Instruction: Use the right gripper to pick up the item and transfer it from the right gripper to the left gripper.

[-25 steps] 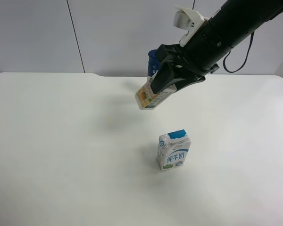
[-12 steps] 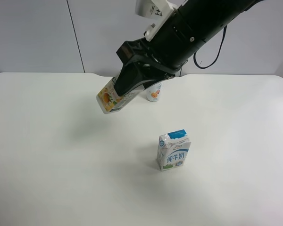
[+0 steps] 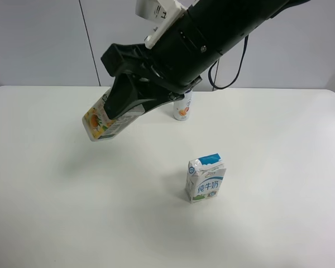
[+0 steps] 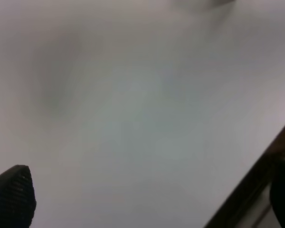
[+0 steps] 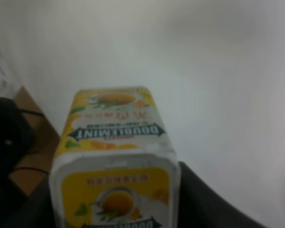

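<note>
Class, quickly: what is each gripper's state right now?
Right gripper: closed, holding the small fruit-print carton.
Left gripper: open, holding nothing.

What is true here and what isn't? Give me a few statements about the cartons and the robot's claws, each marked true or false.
The small yellow carton is held in the air by the right gripper. True.
The milk carton lies on its side. False: it stands upright on the table.
The left gripper grips something. False: it is open and empty.
A bottle stands on the table beyond the milk carton. True.
</note>
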{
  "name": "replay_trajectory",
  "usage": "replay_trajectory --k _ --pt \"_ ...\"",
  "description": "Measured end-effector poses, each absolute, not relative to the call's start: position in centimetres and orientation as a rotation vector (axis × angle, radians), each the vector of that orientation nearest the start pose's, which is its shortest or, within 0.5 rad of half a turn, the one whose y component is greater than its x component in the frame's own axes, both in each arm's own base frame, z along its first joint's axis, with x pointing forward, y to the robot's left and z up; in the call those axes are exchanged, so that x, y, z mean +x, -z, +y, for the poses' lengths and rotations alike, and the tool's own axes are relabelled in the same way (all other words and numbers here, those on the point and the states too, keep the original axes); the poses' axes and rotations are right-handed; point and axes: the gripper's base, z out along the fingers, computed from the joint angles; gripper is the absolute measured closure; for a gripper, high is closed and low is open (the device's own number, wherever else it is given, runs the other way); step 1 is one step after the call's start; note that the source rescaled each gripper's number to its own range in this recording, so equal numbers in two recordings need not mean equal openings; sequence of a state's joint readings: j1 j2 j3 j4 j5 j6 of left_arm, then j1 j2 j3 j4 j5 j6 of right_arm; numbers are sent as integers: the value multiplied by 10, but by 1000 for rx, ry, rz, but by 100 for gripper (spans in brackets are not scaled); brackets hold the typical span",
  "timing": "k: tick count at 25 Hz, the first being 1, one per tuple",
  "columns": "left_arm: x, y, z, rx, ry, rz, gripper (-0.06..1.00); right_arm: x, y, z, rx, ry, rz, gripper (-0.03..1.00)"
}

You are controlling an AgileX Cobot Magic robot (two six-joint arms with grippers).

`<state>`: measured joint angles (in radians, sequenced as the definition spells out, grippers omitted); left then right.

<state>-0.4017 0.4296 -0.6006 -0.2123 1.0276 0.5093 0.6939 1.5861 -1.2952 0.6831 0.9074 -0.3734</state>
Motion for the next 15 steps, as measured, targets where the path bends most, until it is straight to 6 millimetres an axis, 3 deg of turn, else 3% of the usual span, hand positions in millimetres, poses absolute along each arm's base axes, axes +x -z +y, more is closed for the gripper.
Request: replay_trajectory --k 6,15 --pt "73 -307 -54 1088 203 2065 -6 228 -315 256 -891 -1089 2451 97" --pt "114 -315 -90 1178 214 2013 -6 227 -316 257 -859 -1111 2463 97"
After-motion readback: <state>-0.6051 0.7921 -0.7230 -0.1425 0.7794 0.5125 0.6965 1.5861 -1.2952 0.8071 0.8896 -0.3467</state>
